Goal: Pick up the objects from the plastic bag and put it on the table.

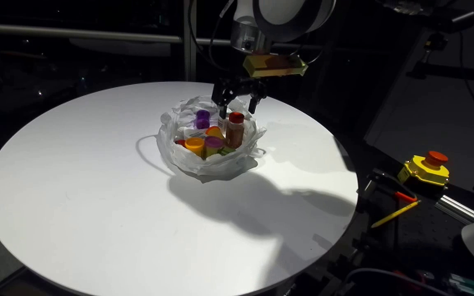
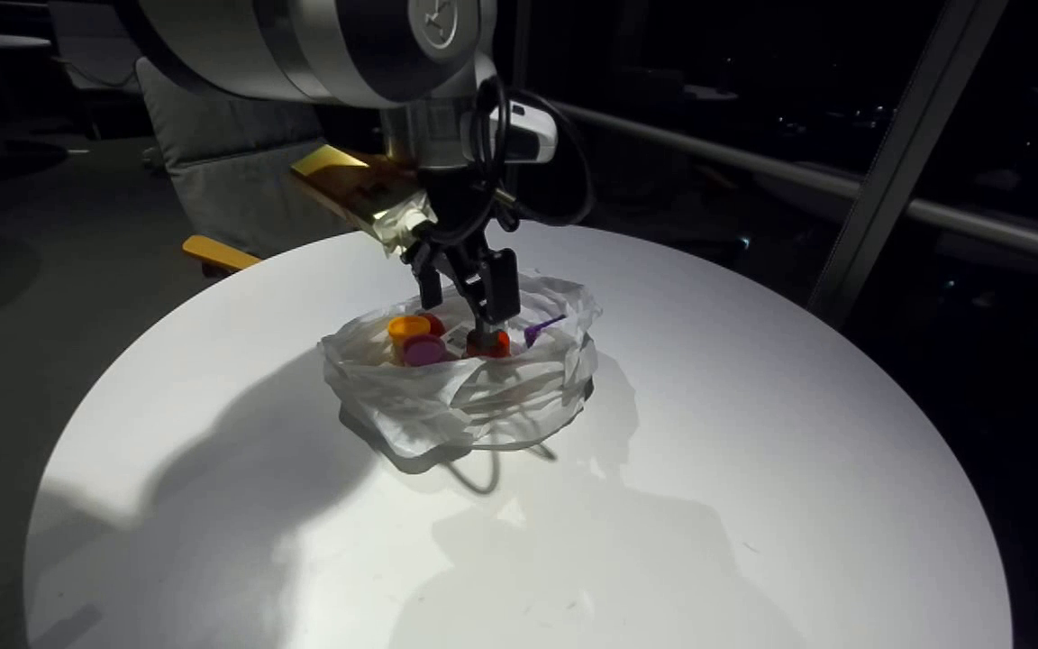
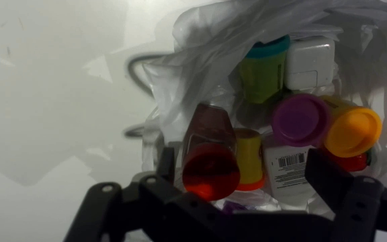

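One red-capped cylindrical bottle [image 3: 210, 153] stood nearer one jaw of the parted, empty black gripper [image 1: 238, 114]; closing off-centre risked tipping it inside the crumpled white plastic bag [image 2: 420, 406].

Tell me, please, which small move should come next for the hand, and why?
Probably shift the open hand a little sideways to centre it on the red-lidded bottle before descending. In the wrist view, the bottle's lid appears between the fingers, but closer to one of them, so lowering straight down could perhaps knock it.
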Controlling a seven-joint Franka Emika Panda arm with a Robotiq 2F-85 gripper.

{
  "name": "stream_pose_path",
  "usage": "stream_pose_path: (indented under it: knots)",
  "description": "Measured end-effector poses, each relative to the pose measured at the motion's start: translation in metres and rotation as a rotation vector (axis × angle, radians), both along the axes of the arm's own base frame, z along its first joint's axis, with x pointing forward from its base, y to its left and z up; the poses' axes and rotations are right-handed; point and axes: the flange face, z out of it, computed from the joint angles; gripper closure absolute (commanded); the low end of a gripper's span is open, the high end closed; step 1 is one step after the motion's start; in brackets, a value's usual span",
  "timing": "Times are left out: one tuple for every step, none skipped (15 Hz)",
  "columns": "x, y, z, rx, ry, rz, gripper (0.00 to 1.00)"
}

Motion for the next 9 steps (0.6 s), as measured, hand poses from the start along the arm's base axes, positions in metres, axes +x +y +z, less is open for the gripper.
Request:
stream_pose_path:
  knots:
    - [0.002, -0.003, -0.003, 0.0, 0.0, -0.008, 0.0]
    - [0.004, -0.005, -0.006, 0.001, -0.001, -0.017, 0.0]
    - [0.006, -0.007, -0.01, 0.004, -0.002, -0.024, 0.0]
    - [0.007, -0.007, -0.012, 0.008, -0.002, -0.031, 0.0]
    - [0.009, -0.007, -0.014, 0.014, -0.002, -0.039, 0.0]
    - [0.01, -0.006, -0.015, 0.019, -0.003, -0.046, 0.0]
    - [0.011, -0.005, -0.016, 0.023, -0.003, -0.051, 0.02]
    - [0.012, -0.005, -0.017, 0.025, -0.003, -0.053, 0.18]
    - [0.012, -0.005, -0.017, 0.025, -0.004, -0.054, 0.26]
